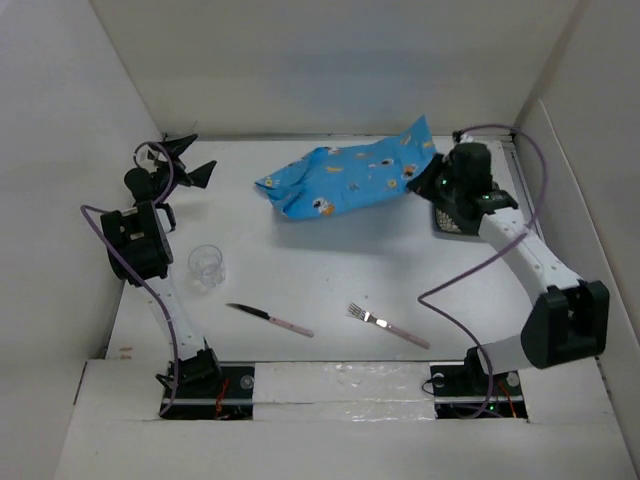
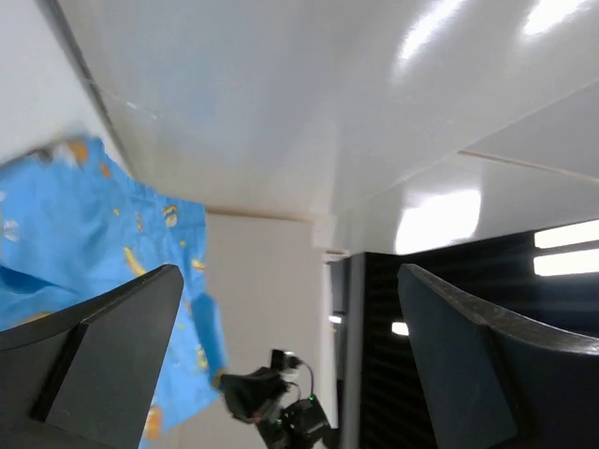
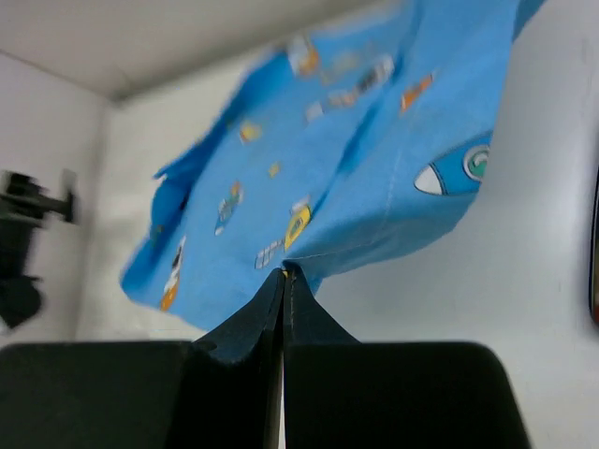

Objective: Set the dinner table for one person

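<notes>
Blue printed fabric is pinched between the fingers of the right gripper (image 3: 284, 273). They are pressed flat together on a fold at the right end of the cloth (image 1: 345, 180). From that pinch the material slopes down in a loose, rumpled sheet, and the rest lies crumpled.

Under the cloth, and spreading out from it on every side, is the dinner table (image 1: 330, 250), a plain white matte surface. It looks rigid and fixed, so it is something to lay things on, not to grasp. Its dull finish will probably let fabric slide without snagging.

The cloth itself is likely light and limp. Held at one point it will bunch and trail, so a second hold at its far left corner seems the way to draw it flat.

Well to the left of the cloth, the left gripper (image 1: 192, 160) is raised with its jaws wide apart and holds nothing.

On the near side of the cloth, well apart from it:
- A clear glass (image 1: 207, 266) stands upright toward the left. It is probably fragile and slick, and best taken around its wall.
- A knife (image 1: 270, 319) lies flat below the cloth's left half.
- A fork (image 1: 388, 325) lies flat below the cloth's right half. Both pieces sit thin against the surface, and their pale handles look like the easier place to take hold.
</notes>
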`<action>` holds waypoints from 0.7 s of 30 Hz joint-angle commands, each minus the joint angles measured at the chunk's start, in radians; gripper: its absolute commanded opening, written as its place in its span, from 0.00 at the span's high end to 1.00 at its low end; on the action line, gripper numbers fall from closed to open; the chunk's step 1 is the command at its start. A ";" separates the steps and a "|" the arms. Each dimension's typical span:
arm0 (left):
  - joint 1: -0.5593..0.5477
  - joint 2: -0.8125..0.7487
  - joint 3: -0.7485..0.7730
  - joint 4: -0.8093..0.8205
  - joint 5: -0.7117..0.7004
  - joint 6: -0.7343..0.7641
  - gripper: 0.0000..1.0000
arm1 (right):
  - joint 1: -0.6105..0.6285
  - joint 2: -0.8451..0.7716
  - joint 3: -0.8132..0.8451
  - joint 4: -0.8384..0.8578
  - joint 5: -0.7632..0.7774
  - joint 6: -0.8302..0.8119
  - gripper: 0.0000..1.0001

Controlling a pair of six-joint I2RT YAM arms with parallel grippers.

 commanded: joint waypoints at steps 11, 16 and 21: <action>-0.496 -0.375 0.585 -1.559 -0.600 1.675 0.99 | 0.008 0.162 -0.193 -0.043 0.094 -0.009 1.00; -0.805 -0.315 0.531 -1.750 -0.955 1.819 1.00 | 0.018 0.118 -0.233 -0.023 0.096 0.012 1.00; -0.933 -0.244 0.438 -1.707 -1.107 1.769 0.74 | 0.018 0.067 -0.288 0.017 0.048 0.028 1.00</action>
